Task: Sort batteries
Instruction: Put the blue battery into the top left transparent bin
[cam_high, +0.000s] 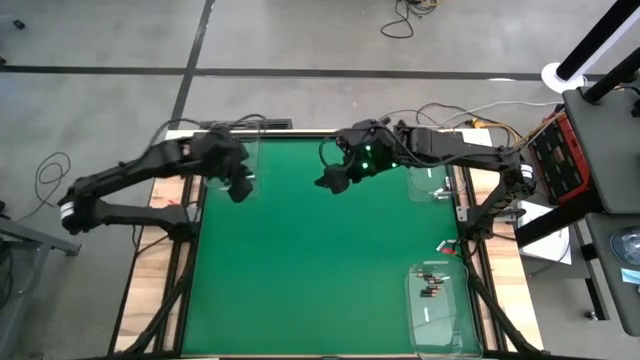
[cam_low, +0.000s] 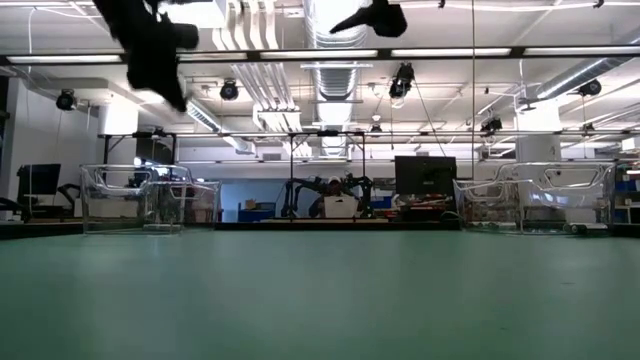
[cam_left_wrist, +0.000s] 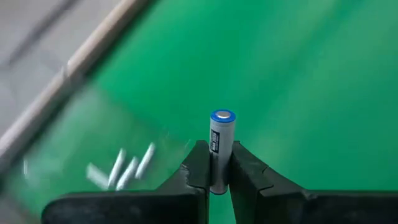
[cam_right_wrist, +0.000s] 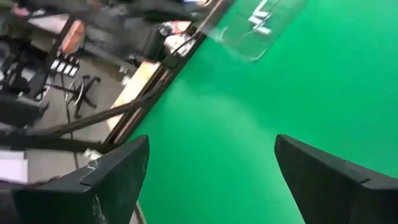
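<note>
The left gripper pinches a smooth silver cylindrical battery, blue-capped. The right gripper hangs spread over the green mat.

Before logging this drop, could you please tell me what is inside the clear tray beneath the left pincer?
In the left wrist view, the clear tray holds at least three whitish batteries. The left pincer, shut on a blue-capped battery, covers part of the tray.

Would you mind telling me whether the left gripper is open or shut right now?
Shut on a battery: in the left wrist view the left gripper has both fingers pressed against its sides, its blue-ringed end sticking out.
</note>
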